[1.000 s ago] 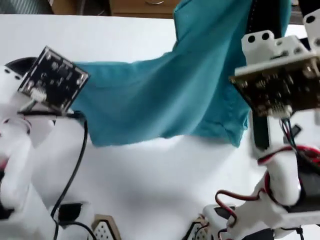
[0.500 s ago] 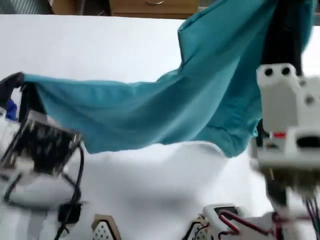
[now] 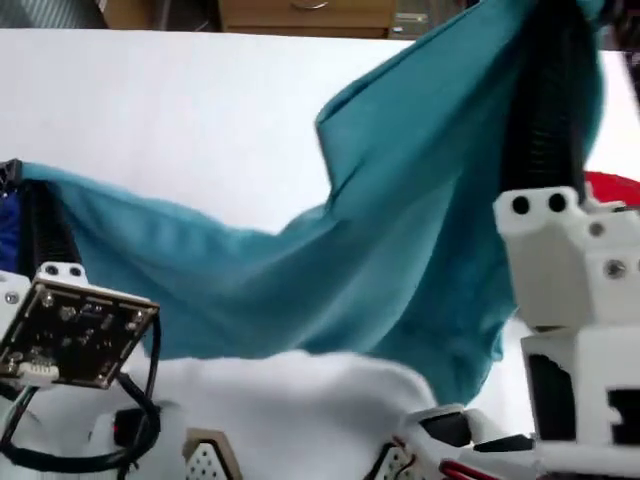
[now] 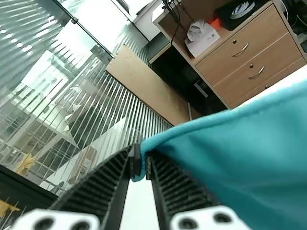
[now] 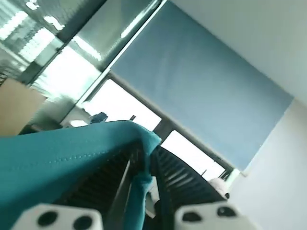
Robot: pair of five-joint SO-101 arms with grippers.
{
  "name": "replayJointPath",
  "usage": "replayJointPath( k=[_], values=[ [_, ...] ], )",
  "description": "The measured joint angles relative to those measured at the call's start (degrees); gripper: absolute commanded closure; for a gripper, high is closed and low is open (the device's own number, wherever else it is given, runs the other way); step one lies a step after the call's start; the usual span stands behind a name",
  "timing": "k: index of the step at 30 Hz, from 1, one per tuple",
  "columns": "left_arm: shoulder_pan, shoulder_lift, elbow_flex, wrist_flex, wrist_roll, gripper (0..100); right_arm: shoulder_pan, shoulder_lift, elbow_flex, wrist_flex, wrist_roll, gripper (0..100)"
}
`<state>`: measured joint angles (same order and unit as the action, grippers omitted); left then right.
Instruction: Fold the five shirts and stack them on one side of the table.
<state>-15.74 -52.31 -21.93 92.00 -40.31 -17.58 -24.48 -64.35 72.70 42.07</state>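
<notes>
Since a second ago the teal shirt (image 3: 400, 260) has been pulled wider and lifted: its one end, which sat nearer the middle of the high view, now reaches the 9 o'clock edge, and the other end has risen toward 1 o'clock. Seen from above, the shirt hangs as a long sagging band between the two arms, above the white counter (image 3: 180, 110), with its loose lower edge drooping toward 5 o'clock. The left fingers (image 4: 137, 162) are clenched on a corner of the teal cloth, which fans out from the pinch; in the high view they stand at 9 o'clock (image 3: 40, 225). The right fingers (image 5: 149, 155) are also clamped on a fold of the shirt, with a strip of cloth hanging down between them; in the high view they rise at 1 o'clock (image 3: 545, 110), partly wrapped by the fabric. A wooden drawer unit (image 3: 300, 12) stands past the counter at 12 o'clock. A red object (image 3: 615, 187), too little of it visible to identify, sits at 3 o'clock.
</notes>
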Motion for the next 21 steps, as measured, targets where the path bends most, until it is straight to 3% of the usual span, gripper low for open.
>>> replayJointPath(
  k=[21],
  values=[
    [0.0, 0.0, 8.88, -0.97, 0.0, 98, -0.26, -0.44, 0.0, -2.73, 0.0, 97.8]
  ],
)
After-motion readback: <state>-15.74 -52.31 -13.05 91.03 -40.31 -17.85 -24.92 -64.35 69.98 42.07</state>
